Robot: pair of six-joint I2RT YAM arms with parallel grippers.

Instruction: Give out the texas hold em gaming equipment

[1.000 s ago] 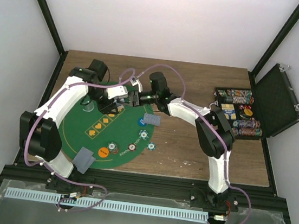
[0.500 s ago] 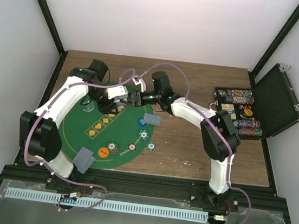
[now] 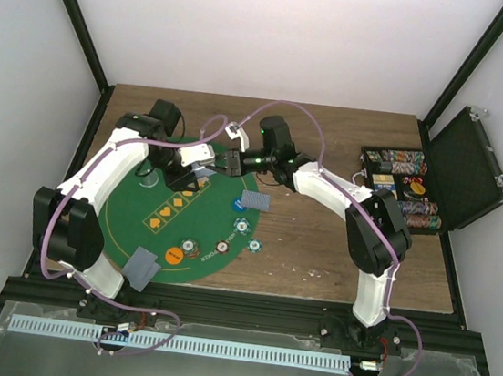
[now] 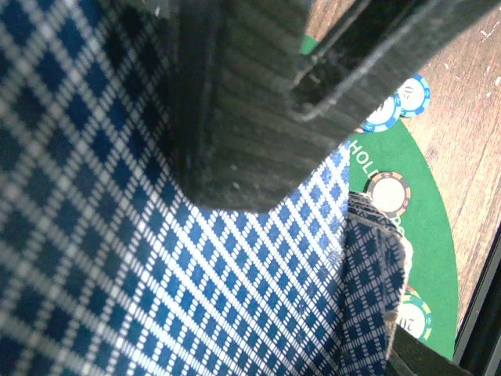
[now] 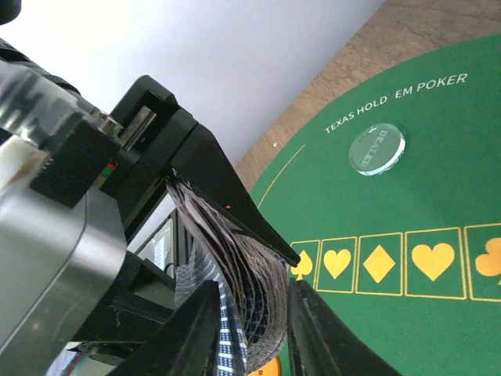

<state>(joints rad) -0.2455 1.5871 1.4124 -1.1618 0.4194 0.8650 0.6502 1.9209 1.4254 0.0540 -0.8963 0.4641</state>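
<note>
My left gripper [image 3: 201,165] is shut on a deck of check-backed cards [image 5: 262,294] and holds it above the far part of the green mat [image 3: 138,215]. The top card's blue check back [image 4: 156,274] fills the left wrist view. My right gripper [image 3: 227,160] has met it; its two fingers [image 5: 196,333] stand apart on either side of the deck's fanned lower end. On the mat lie a card pile at the front left [image 3: 141,268], another at the right edge [image 3: 255,200], and several chips, among them an orange chip [image 3: 173,255] and a blue one [image 3: 239,205].
An open black case [image 3: 469,169] with rows of chips [image 3: 402,193] stands at the right on the wooden table [image 3: 317,251]. A clear dealer button [image 5: 376,147] lies on the mat near the printed suit boxes [image 5: 380,262].
My right gripper has moved slightly right, away from my left gripper, and now straddles the end of the deck. The left arm and the cards and chips on the mat have stayed in place.
</note>
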